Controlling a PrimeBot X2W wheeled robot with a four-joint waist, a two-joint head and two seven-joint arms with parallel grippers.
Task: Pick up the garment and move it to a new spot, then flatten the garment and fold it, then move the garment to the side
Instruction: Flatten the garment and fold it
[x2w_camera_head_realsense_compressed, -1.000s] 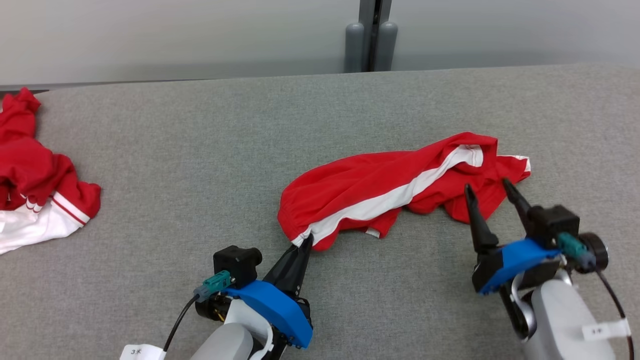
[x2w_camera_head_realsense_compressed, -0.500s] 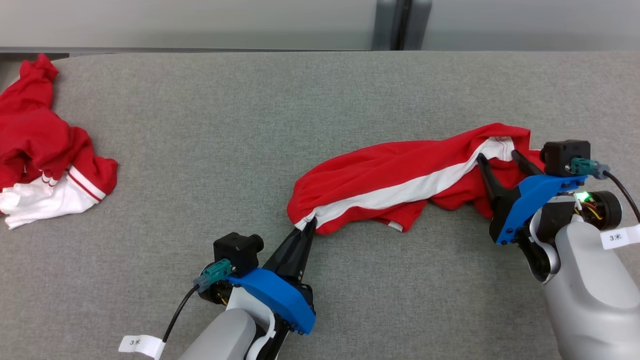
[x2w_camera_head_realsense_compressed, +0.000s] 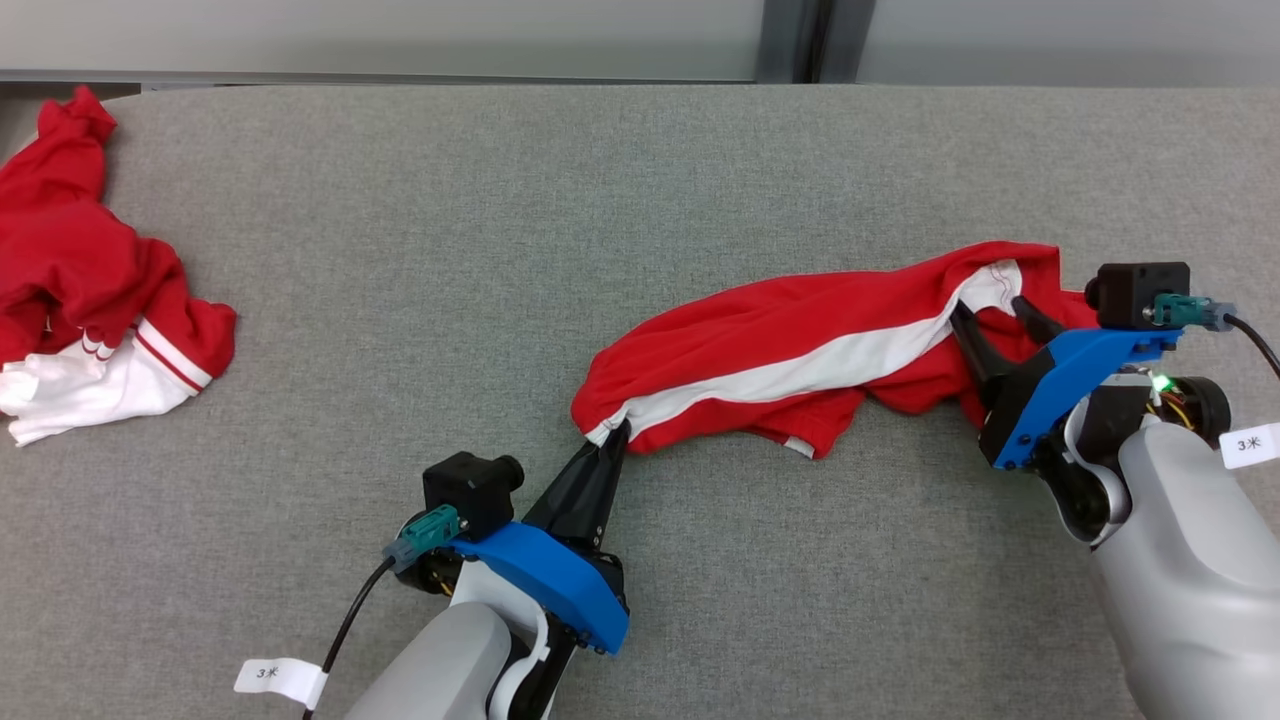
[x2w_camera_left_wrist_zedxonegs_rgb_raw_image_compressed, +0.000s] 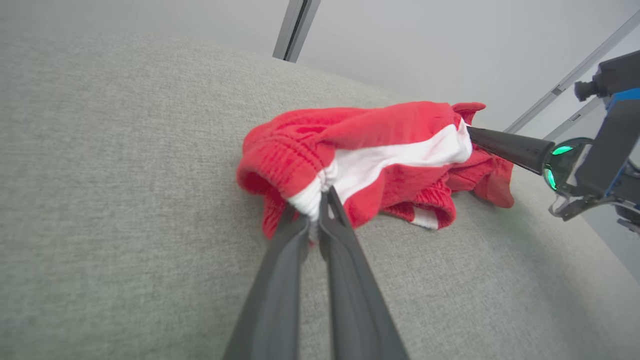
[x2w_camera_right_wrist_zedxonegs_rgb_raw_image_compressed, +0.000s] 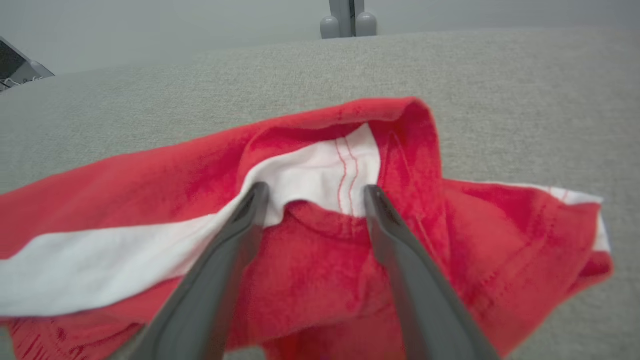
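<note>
The garment (x2w_camera_head_realsense_compressed: 790, 355), red with a white stripe, lies crumpled across the grey table (x2w_camera_head_realsense_compressed: 500, 230) right of centre. My left gripper (x2w_camera_head_realsense_compressed: 614, 436) is shut on its near-left hem, and the left wrist view shows the pinch on the garment (x2w_camera_left_wrist_zedxonegs_rgb_raw_image_compressed: 380, 150) by that gripper (x2w_camera_left_wrist_zedxonegs_rgb_raw_image_compressed: 318, 207). My right gripper (x2w_camera_head_realsense_compressed: 990, 305) stands open at the garment's right end, its fingers spread over the white band. In the right wrist view that gripper (x2w_camera_right_wrist_zedxonegs_rgb_raw_image_compressed: 315, 192) straddles a fold of the garment (x2w_camera_right_wrist_zedxonegs_rgb_raw_image_compressed: 320, 240) with a finger pressed on either side.
A second red and white garment (x2w_camera_head_realsense_compressed: 80, 310) lies bunched at the table's far left edge. Grey wall panels with a dark post (x2w_camera_head_realsense_compressed: 795, 40) stand behind the table. My right gripper's finger (x2w_camera_left_wrist_zedxonegs_rgb_raw_image_compressed: 505, 145) reaches in from the right in the left wrist view.
The head camera has tilted down and turned. My right gripper has gone forward onto the garment's right end, its open fingers now over the white band. The left grip is unchanged.
</note>
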